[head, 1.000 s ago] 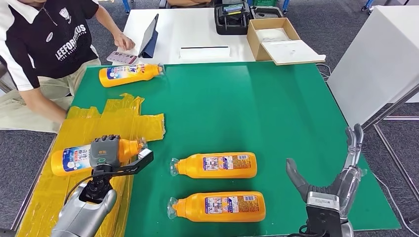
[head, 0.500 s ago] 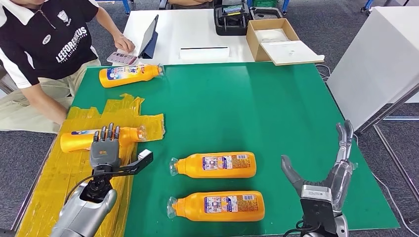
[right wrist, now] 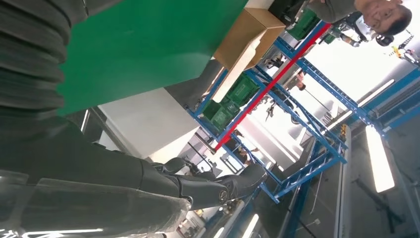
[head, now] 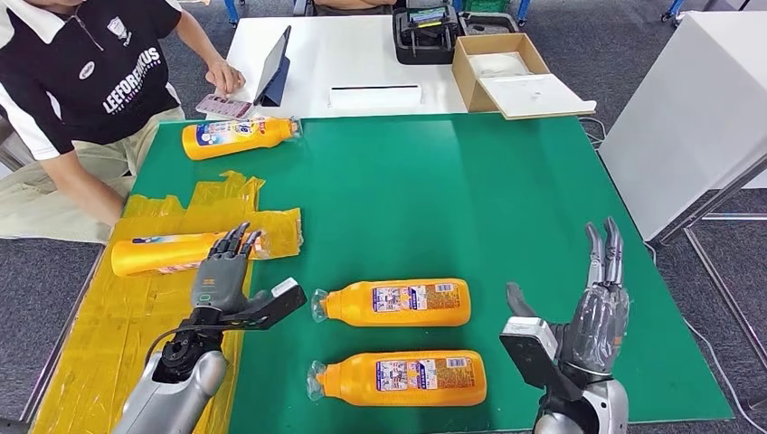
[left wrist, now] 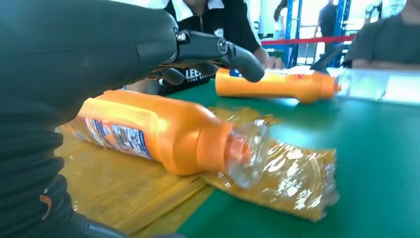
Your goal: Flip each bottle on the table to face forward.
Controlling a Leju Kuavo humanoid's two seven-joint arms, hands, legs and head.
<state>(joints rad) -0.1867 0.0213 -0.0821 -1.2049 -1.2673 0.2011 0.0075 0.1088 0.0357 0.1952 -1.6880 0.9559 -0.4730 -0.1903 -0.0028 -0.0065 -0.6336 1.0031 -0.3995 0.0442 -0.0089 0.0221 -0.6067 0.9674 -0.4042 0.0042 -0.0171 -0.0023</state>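
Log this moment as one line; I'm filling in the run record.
left robot hand: open, by bottle on yellow sheet | right robot hand: open, raised | two bottles mid-table | far bottle

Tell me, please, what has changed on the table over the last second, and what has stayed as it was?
The left hand pushed the bottle on the yellow plastic, which now lies farther from the robot and turned, its blue label no longer facing up. The hand drew back, fingers spread. The right hand sank and shifted inward, open. The far bottle and the two near bottles stayed put.
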